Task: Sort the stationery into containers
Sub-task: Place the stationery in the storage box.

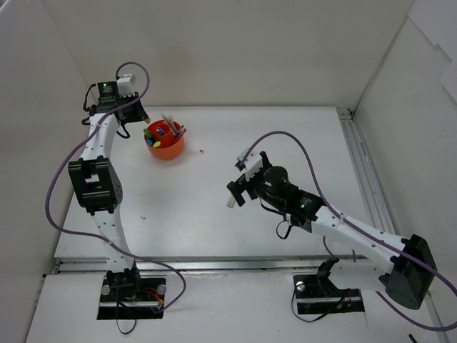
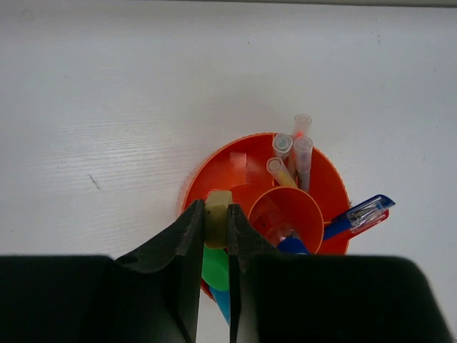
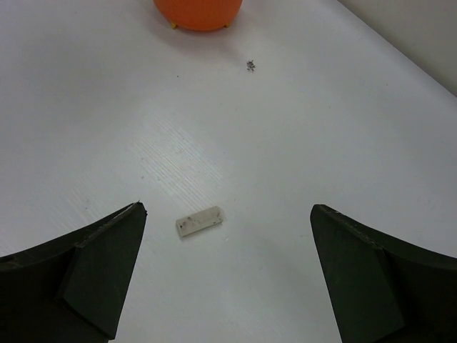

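The orange organizer (image 1: 166,143) stands at the back left of the table, with several pens (image 2: 300,150) upright in its outer ring (image 2: 325,175). A blue pen (image 2: 360,214) leans over its rim, and a green cap (image 2: 214,266) shows under my fingers. My left gripper (image 2: 216,211) hovers over the organizer's near rim, shut on a small beige eraser (image 2: 217,207). My right gripper (image 3: 227,209) is wide open above mid-table. A white, speckled eraser (image 3: 200,221) lies flat on the table between its fingers, nearer the left one. The organizer's base (image 3: 198,13) shows far ahead.
A small dark speck (image 3: 250,65) lies on the table to the right of the organizer. White walls close in the back and both sides. A metal rail (image 1: 360,164) runs along the table's right edge.
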You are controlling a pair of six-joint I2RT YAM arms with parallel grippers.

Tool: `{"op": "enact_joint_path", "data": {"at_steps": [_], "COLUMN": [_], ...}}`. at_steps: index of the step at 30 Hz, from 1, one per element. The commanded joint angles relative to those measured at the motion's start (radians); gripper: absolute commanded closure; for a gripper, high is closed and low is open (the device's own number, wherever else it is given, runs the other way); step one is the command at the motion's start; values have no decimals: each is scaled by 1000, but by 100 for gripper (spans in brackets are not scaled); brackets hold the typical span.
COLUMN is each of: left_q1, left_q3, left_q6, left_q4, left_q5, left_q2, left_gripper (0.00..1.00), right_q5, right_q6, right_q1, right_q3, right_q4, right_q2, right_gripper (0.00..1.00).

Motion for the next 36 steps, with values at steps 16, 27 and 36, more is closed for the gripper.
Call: {"op": "enact_joint_path", "data": {"at_steps": [16,27,36], "left_q1": [-29,-29,-29], "left_q3": [30,39,24], "left_q6": [87,69,59], "left_q4": [147,141,118], "left_q5": [29,28,51], "left_q2": [54,88,71], "left_gripper": [100,100,64], "right_q5": [52,75,73], "right_q6": [12,1,1], "right_q1": [-11,-11,-14], "right_q3": [32,26,22], "right_q4": [43,38,29], "right_q2": [16,22,16], "right_gripper": [2,2,2]}}
